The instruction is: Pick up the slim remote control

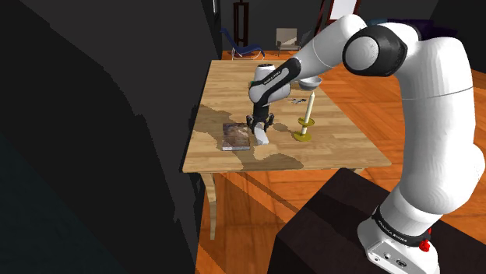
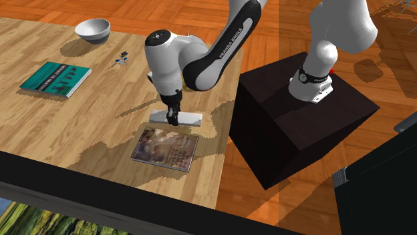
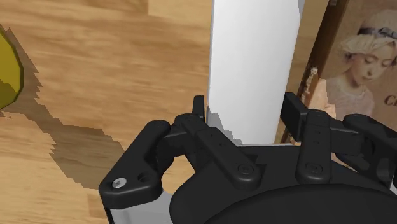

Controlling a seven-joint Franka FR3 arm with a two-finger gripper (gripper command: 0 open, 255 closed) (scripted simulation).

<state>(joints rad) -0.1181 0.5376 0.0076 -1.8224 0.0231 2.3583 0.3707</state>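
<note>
Second exterior view, left to right: teal book (image 2: 55, 79) and bowl (image 2: 92, 30) sat well clear on the table (image 2: 40, 133). Gripper (image 2: 173, 120) was down on the white slim remote (image 2: 190, 119), fingers (image 3: 200, 109) clamped on its long edges, remote flat on the wood. Grasp looked set, so the next move called for a straight lift. Picture book (image 2: 165, 149) lay just beside and candlestick (image 1: 304, 128) near. Neither blocked.
</note>
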